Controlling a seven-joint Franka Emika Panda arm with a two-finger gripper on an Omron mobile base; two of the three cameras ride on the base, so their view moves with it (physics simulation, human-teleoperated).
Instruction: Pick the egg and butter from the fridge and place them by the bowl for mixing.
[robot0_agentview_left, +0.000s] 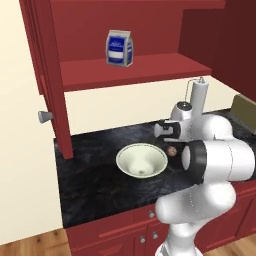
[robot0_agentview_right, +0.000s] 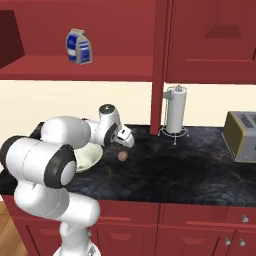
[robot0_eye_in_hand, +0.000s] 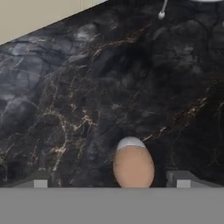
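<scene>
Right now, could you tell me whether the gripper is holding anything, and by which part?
Nothing is held. The gripper is open, its fingers clear of the egg, which lies on the counter beside the bowl.

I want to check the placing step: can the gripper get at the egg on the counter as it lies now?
Probably yes. The egg lies on the dark counter between the open gripper's fingertips, with nothing between them. The bowl stands just beside it, apart.

The egg (robot0_eye_in_hand: 133, 167) was pinkish-tan, the counter (robot0_eye_in_hand: 87, 87) black with gold veins, the bowl (robot0_agentview_left: 141, 160) cream with a greenish inside.
</scene>
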